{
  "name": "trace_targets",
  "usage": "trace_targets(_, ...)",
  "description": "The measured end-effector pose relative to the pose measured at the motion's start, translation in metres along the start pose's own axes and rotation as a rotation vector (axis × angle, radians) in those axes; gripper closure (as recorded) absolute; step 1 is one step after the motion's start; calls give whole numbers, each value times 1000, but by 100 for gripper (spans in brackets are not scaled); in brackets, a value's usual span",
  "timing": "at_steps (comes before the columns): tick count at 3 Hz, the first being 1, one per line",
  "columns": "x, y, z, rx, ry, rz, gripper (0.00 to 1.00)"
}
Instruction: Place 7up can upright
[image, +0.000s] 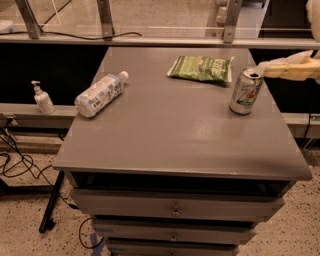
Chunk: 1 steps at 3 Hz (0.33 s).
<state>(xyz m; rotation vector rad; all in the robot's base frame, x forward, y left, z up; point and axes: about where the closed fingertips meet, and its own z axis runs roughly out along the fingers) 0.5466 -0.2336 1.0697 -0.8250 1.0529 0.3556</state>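
One 7up can (246, 91) standing upright on counter (190, 135), right under tip of gripper (272, 68), maybe touching rim, hard to say. Gripper pokes in from right edge; open or clenched, can't tell tbh. Green snack bag (201, 68) just left of gripper, clear plastic bottle (100, 93) lying way off left.

High front view down onto cabinet (180, 145), tool (267, 69) at right
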Motion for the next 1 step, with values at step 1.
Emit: trace_targets(1, -108, 10, -14, 77, -100, -178, 0)
